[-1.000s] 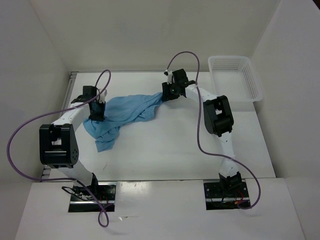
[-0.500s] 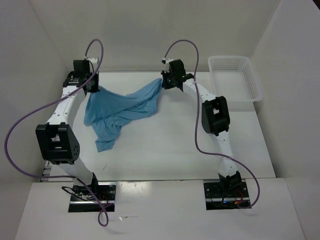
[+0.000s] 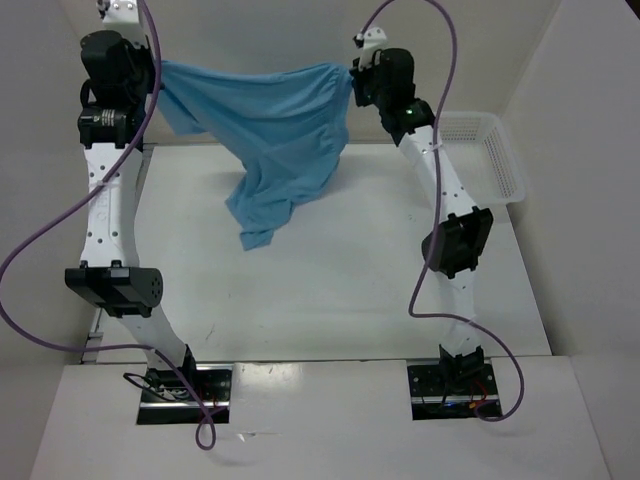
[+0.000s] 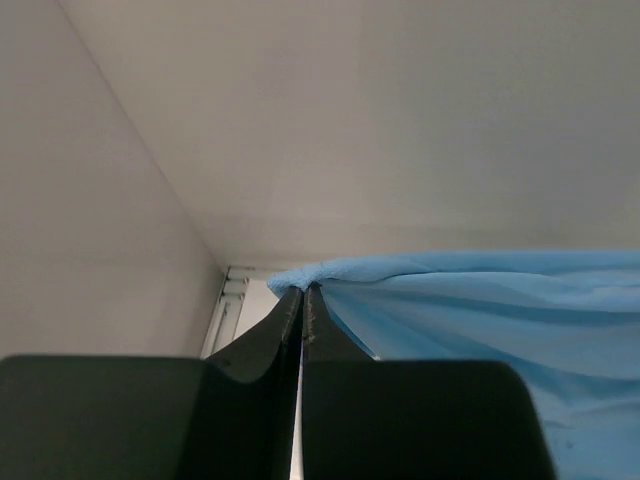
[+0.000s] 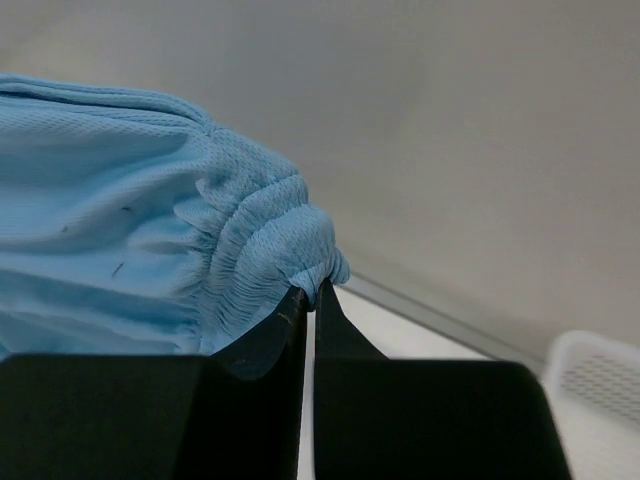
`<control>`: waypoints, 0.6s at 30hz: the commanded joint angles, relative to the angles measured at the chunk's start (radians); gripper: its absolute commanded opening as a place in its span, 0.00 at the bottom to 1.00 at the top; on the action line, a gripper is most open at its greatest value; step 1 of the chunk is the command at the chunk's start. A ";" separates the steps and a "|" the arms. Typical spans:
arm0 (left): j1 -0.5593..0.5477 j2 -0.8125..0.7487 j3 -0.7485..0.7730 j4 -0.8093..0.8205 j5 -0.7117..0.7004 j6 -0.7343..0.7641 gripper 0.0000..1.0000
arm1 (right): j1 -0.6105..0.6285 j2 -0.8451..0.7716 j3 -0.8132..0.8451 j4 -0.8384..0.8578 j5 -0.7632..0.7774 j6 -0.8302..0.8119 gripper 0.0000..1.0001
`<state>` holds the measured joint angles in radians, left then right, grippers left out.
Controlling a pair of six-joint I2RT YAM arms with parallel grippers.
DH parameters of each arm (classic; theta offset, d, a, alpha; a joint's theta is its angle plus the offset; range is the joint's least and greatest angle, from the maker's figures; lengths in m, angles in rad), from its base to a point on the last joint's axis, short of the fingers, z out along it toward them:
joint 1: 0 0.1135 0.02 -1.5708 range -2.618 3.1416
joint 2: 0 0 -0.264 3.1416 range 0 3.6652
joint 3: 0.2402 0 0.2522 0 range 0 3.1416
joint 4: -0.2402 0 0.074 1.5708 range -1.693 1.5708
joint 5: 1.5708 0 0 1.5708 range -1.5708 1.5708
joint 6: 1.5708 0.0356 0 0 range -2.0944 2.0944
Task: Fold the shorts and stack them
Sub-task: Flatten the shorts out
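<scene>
Shorts (image 3: 285,125) have risen from a heap on the tabletop (image 3: 330,290) and now hang spread in the air, top edge taut between left gripper (image 4: 302,296) and right gripper (image 5: 311,292), each clamped on a corner. Probably ready to lay flat for folding.

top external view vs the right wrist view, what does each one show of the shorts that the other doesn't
Only the top view shows the left hand holding the other end, with the shorts stretched between both arms and one leg drooping toward the table. Only the right wrist view shows the gathered waistband bunched right at the pinch. Both show the right hand shut on the shorts, and the white basket.
</scene>
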<state>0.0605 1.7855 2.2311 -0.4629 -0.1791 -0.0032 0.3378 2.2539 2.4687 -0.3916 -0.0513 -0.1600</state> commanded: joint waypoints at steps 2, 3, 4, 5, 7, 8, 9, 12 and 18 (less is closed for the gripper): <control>0.005 -0.006 0.111 -0.014 -0.019 0.003 0.00 | -0.010 -0.207 0.061 -0.015 0.054 -0.121 0.00; 0.005 -0.020 0.111 -0.028 -0.010 0.003 0.00 | -0.010 -0.224 0.061 -0.015 0.054 -0.131 0.00; 0.005 -0.020 0.111 -0.028 -0.010 0.003 0.00 | -0.010 -0.240 0.061 -0.027 0.054 -0.145 0.00; 0.005 -0.044 0.111 -0.039 -0.010 0.003 0.00 | -0.010 -0.267 0.061 -0.042 0.036 -0.145 0.00; 0.005 -0.060 0.111 -0.039 -0.010 0.003 0.00 | -0.010 -0.287 0.076 -0.058 0.025 -0.145 0.00; 0.005 -0.072 0.111 -0.039 -0.010 0.003 0.00 | -0.010 -0.296 0.105 -0.073 0.012 -0.145 0.00; 0.005 -0.072 0.130 -0.039 -0.010 0.003 0.00 | -0.010 -0.297 0.125 -0.082 -0.001 -0.145 0.00; 0.005 -0.072 0.218 -0.051 -0.042 0.003 0.00 | -0.010 -0.321 0.202 -0.136 -0.094 -0.121 0.00; 0.015 -0.040 0.492 -0.051 -0.120 0.003 0.00 | 0.001 -0.385 0.285 -0.225 -0.236 -0.072 0.00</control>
<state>0.0605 1.7676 2.5553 -0.5869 -0.2226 -0.0032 0.3298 1.9598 2.6804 -0.5945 -0.2047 -0.2630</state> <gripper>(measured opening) 0.006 0.018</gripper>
